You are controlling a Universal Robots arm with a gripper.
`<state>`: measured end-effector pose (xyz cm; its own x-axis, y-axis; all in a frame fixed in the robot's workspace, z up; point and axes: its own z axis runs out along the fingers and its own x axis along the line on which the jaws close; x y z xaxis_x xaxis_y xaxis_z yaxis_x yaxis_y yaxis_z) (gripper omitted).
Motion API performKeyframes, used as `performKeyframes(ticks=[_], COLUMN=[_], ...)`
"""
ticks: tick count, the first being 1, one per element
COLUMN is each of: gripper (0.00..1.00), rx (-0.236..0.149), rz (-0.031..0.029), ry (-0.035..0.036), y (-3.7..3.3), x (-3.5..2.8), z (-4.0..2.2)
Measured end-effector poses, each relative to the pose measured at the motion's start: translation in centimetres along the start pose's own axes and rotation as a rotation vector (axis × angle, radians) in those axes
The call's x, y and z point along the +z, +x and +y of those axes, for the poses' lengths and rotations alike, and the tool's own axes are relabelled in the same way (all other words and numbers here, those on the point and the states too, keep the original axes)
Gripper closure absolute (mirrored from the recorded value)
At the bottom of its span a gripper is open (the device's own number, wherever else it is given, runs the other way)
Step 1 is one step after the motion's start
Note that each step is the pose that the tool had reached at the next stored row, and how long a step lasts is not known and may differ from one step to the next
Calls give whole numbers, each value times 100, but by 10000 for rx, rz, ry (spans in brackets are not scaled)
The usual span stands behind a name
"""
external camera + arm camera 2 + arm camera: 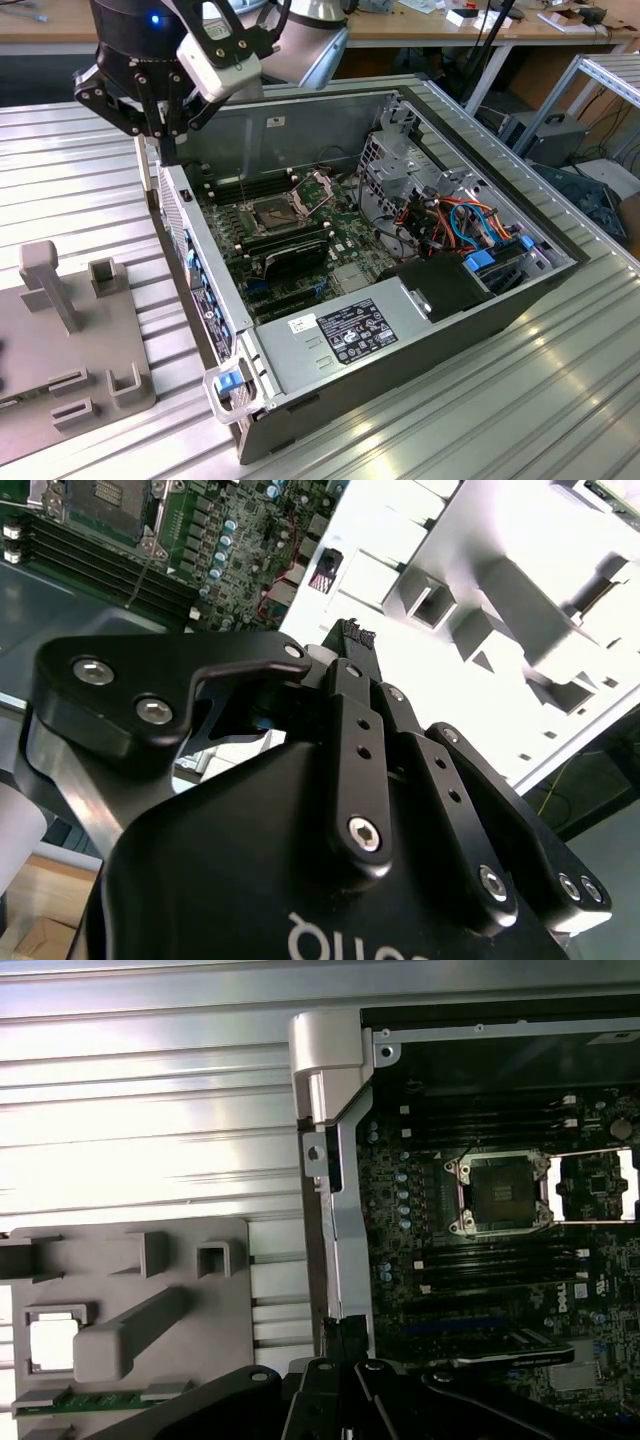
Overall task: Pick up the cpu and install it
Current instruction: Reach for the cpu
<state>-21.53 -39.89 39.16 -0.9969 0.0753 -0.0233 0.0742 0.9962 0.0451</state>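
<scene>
Gripper, fingers together on nothing, hangs above the grey metal computer case's side wall. You see the small silver-grey square cpu off to one side, apparently seated in a grey moulded tray's locating pocket; opposite, the dark square socket stands unlatched.

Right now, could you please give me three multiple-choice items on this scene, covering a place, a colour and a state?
1. The cpu lies: A in the socket; B in the grey tray; C in the gripper.
2. The clip at the corner of the case is: A red; B blue; C yellow.
3. The socket's frame is: A open; B shut; C missing.

B: the cpu sits in a recess of the grey tray, apart from the gripper.
B: the clip is blue.
A: the frame is swung off the socket.
</scene>
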Motion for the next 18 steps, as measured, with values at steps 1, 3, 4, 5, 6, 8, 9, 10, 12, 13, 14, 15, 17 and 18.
performKeyframes(ticks=[1, 3, 4, 5, 6, 8, 9, 10, 12, 13, 14, 15, 17, 18], gripper=[89, 89, 89, 89, 89, 89, 89, 89, 89, 89, 89, 89, 89, 89], rx=[0, 0, -2, -2, 0, 0, -1, 0, 0, 0, 0, -1, 0, 0], rz=[0, 0, 0, 0, 0, 0, 0, 0, 0, 0, 0, 0, 0, 0], ry=[1, 0, 0, 1, 0, 0, 1, 0, 0, 0, -1, 0, 0, 1], y=[7, 19, 19, 19, 35, 42, 43, 45, 50, 51, 52, 53, 56, 58], x=[0, 0, 0, 0, -1, -1, -1, -1, -1, -1, -1, -1, -1, -2], z=[-1, -1, -1, -2, -3, -3, -3, -3, -4, -4, -4, -4, -4, -4])
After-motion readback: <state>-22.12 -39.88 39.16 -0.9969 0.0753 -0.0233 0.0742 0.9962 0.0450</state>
